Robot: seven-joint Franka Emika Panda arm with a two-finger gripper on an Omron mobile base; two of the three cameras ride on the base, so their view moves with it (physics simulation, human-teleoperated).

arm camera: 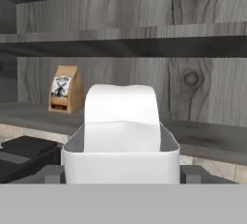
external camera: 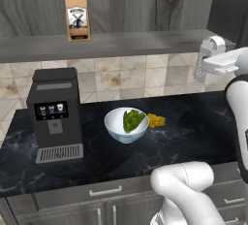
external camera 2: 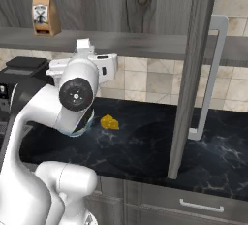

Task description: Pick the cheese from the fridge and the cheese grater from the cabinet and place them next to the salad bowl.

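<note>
The cheese grater (external camera: 208, 54), a pale metal box with a loop handle, hangs upright in front of the right end of the cabinet shelf (external camera: 97, 44), well above the counter. My gripper (external camera: 207, 68) is shut on its sides. In the hand view the cheese grater (arm camera: 120, 136) sits between my fingertips (arm camera: 53, 174). The salad bowl (external camera: 126, 123), white with green leaves, stands mid-counter. The yellow cheese (external camera: 156, 120) lies just right of it, almost touching; from the right side the cheese (external camera 2: 109, 122) shows past my arm. The fridge is out of view.
A brown paper bag (external camera: 77, 18) stands on the cabinet shelf at the left. A black coffee machine (external camera: 54, 115) takes the counter's left end. The open cabinet door (external camera 2: 191, 73) with its long handle (external camera 2: 213, 73) hangs to the right of my arm.
</note>
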